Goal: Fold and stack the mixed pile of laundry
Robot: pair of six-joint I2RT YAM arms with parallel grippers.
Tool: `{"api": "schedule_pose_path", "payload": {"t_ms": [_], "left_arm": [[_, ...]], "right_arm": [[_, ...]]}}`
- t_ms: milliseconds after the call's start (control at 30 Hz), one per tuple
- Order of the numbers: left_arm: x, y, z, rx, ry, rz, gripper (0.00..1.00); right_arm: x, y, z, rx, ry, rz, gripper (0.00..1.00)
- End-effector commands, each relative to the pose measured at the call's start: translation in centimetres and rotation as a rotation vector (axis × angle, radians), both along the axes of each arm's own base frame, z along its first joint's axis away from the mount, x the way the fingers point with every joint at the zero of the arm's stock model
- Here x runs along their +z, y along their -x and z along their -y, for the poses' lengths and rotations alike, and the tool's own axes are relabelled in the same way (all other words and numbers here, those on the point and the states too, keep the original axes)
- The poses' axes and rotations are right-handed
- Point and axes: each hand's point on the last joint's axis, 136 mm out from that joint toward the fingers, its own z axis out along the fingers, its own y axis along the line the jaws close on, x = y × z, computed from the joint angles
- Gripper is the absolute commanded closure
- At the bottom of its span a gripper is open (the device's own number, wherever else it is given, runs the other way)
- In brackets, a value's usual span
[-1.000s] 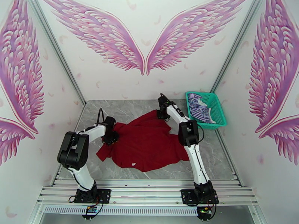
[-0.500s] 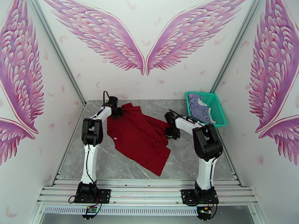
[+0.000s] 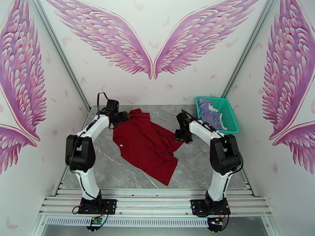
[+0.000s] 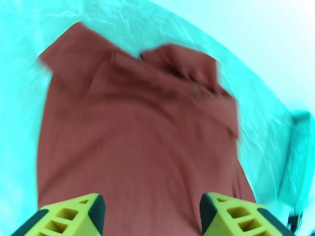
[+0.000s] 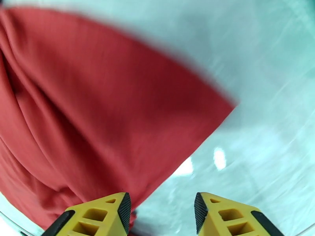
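Marble table (image 3: 193,174), red T-shirt (image 3: 145,144) lying diagonal, teal basket (image 3: 228,132) at far-right corner

Grey marble table (image 3: 193,170) w/ red T-shirt (image 3: 147,144) spread mid, teal basket (image 3: 232,115) far-right corner.

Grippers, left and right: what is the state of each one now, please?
Left gripper: open, holding nothing; the red T-shirt shows beyond its fingers.
Right gripper: open, holding nothing, at the T-shirt's edge.

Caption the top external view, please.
Left claw and right claw, both open, flank the red T-shirt; striped shirt lies in teal basket.
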Motion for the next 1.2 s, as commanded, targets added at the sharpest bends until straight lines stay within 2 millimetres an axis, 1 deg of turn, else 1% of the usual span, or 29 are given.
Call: {"api": "schedule_pose_path", "payload": {"t_ms": [0, 67, 100, 167, 200, 267, 367, 433, 467, 567, 600, 633, 700, 733, 800, 833, 867, 933, 967, 1033, 1067, 1100, 1167], "left_arm": [[-4.8, 7.2, 1.8, 0.005, -0.017, -0.181, 0.29], [-6.9, 10.0, 2.7, 0.002, -0.033, -0.237, 0.28], [-8.0, 10.9, 3.2, 0.003, -0.032, -0.261, 0.28], [-9.6, 11.7, 3.9, 0.004, -0.033, -0.287, 0.32], [-10.3, 11.8, 4.2, 0.003, -0.04, -0.303, 0.37], [-11.5, 11.8, 4.1, 0.01, -0.075, -0.333, 0.43], [-13.8, 11.6, 3.7, 0.022, -0.137, -0.392, 0.45], [-15.1, 11.4, 3.1, 0.033, -0.186, -0.421, 0.46], [-16.0, 11.3, 2.6, 0.039, -0.205, -0.44, 0.48], [-18.2, 10.4, 2.0, 0.059, -0.147, -0.486, 0.53], [-18.7, 10.1, 1.4, 0.071, -0.143, -0.496, 0.54], [-19.0, 9.9, 0.7, 0.081, -0.143, -0.507, 0.54], [-19.4, 9.1, -1.1, 0.103, -0.138, -0.517, 0.55], [-19.3, 8.6, -1.8, 0.109, -0.136, -0.516, 0.55], [-19.2, 7.6, -3.9, 0.128, -0.141, -0.515, 0.55], [-18.5, 6.2, -4.8, 0.135, -0.14, -0.493, 0.55], [-18.2, 5.6, -5.4, 0.129, -0.131, -0.485, 0.55], [-17.7, 3.7, -5.7, 0.12, -0.073, -0.46, 0.55], [-17.3, 3.0, -5.9, 0.113, -0.079, -0.451, 0.55], [-15.8, 1.9, -6.5, 0.107, -0.125, -0.438, 0.55], [-14.7, 1.4, -6.5, 0.096, -0.126, -0.416, 0.53], [-13.5, 1.1, -6.3, 0.092, -0.117, -0.394, 0.49], [-11.7, 1.5, -5.8, 0.081, -0.106, -0.362, 0.41]], "right_arm": [[-0.7, -2.1, -0.6, 0.09, -0.054, 0.014, 0.44], [-1.3, -3.2, -1.1, 0.154, -0.039, 0.028, 0.42], [-1.7, -3.8, -1.3, 0.182, -0.023, 0.033, 0.41], [-2.6, -4.7, -1.6, 0.208, 0.007, 0.032, 0.41], [-3.0, -5.2, -1.8, 0.215, 0.013, 0.029, 0.41], [-3.8, -5.9, -1.9, 0.223, 0.052, 0.026, 0.42], [-5.0, -6.8, -1.3, 0.22, 0.145, 0.014, 0.42], [-5.9, -6.9, -1.1, 0.215, 0.167, -0.006, 0.42], [-6.4, -6.9, -0.6, 0.202, 0.192, -0.022, 0.43], [-7.2, -6.4, 1.5, 0.152, 0.287, -0.066, 0.46], [-7.2, -6.1, 2.4, 0.126, 0.319, -0.075, 0.49], [-7.1, -5.9, 3.1, 0.106, 0.332, -0.078, 0.51], [-6.9, -5.2, 4.9, 0.045, 0.341, -0.086, 0.54], [-6.8, -4.8, 5.5, 0.022, 0.336, -0.089, 0.57], [-6.6, -4.0, 6.5, -0.004, 0.327, -0.098, 0.6], [-6.5, -3.6, 6.9, -0.011, 0.328, -0.101, 0.6], [-6.4, -3.2, 7.2, -0.015, 0.328, -0.106, 0.6], [-6.1, -2.4, 7.7, -0.028, 0.312, -0.108, 0.6], [-6.0, -2.0, 7.9, -0.04, 0.297, -0.11, 0.6], [-5.5, -1.4, 8.1, -0.068, 0.249, -0.107, 0.6], [-5.0, -1.2, 8.1, -0.079, 0.22, -0.098, 0.59], [-4.4, -1.0, 8.0, -0.085, 0.193, -0.086, 0.56], [-3.1, -0.8, 7.7, -0.086, 0.149, -0.055, 0.5]]}}
